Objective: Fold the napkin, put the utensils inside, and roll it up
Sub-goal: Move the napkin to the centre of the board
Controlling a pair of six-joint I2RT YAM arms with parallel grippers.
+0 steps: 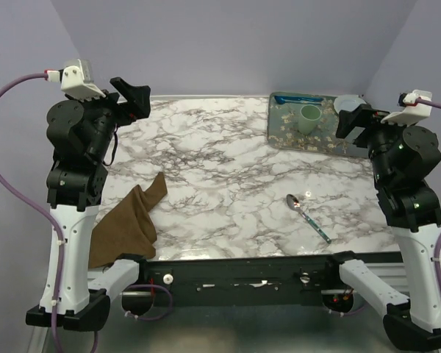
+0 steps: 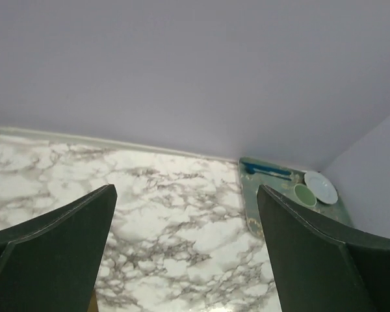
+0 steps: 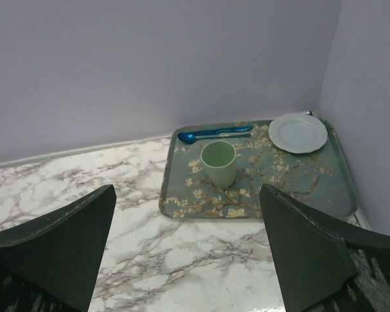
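Marbled white bench [image 1: 206,147] under lilac walls carries the brown napkin [image 1: 128,220], crumpled at the near left edge, and the spoon [image 1: 307,217], lying well apart toward the near right. Left pincer [image 2: 184,190] and right pincer [image 3: 186,190] both hang raised, jaws spread wide, holding nothing. At the far right corner a patterned tray [image 3: 312,182] holds a green cup [image 3: 218,162], a plate [image 3: 298,132] and two blue utensils [image 3: 214,133].

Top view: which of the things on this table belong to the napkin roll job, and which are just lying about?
For the job:
- napkin, brown, crumpled at the near left edge
- spoon, teal handle, near right on the marble

Lying about:
- tray, far right corner
- green cup, on the tray
- two blue plastic utensils, on the tray
- small plate, on the tray
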